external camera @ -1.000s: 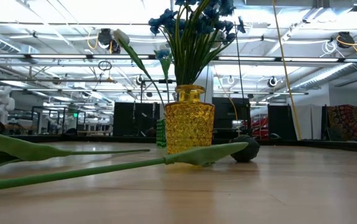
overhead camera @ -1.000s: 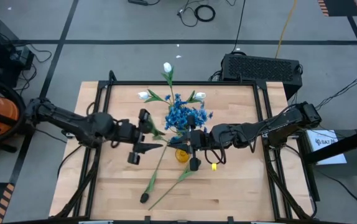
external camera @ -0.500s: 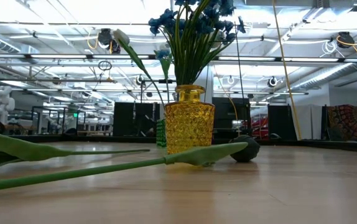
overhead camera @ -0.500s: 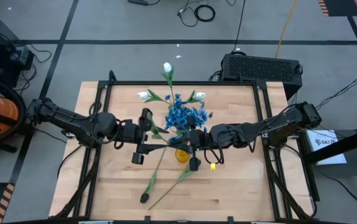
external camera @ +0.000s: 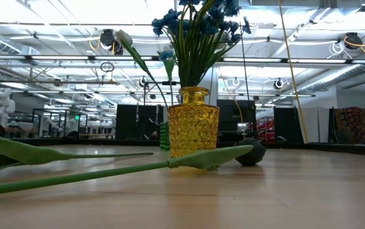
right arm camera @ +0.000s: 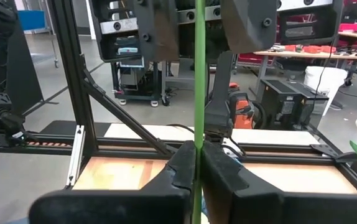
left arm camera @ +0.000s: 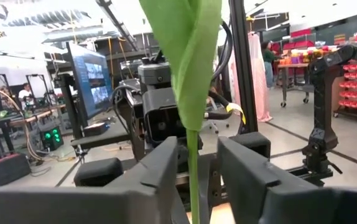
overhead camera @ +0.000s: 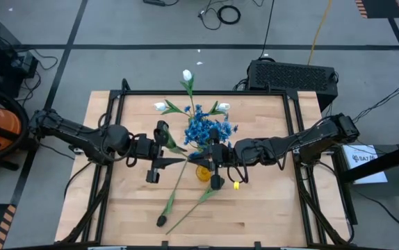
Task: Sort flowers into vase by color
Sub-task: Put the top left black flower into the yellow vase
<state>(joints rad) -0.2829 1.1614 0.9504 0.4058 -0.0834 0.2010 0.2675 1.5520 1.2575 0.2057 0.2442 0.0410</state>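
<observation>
A yellow glass vase (overhead camera: 203, 173) (external camera: 194, 124) stands mid-table, with blue clusters (overhead camera: 203, 128) standing in it and white tulips (overhead camera: 187, 75) in a green vase behind it. Above it, a thin green flower stem (right arm camera: 198, 74) (left arm camera: 193, 180) stands upright. My right gripper (overhead camera: 205, 161) (right arm camera: 197, 158) is shut on this stem. My left gripper (overhead camera: 178, 156) (left arm camera: 198, 146) is open, one finger on either side of the same stem, below its wrapped green leaf (left arm camera: 188, 56). Which flower the stem bears is hidden. Two more flowers (overhead camera: 172, 198) (overhead camera: 199, 201) lie flat on the table near the front. My right gripper pinches the bare stem (right arm camera: 197, 140) between its two fingers. The fingers are level, come from the table's right and lie across the stem. The stem is upright and runs on above and below the fingers. Its lower end is hidden.
A dark bud (overhead camera: 161, 221) lies near the front edge. Another dark bud (external camera: 251, 152) rests beside the vase. A long stem with a leaf (external camera: 106, 172) crosses the table in front of the vase. A black box (overhead camera: 293, 75) sits beyond the far right corner.
</observation>
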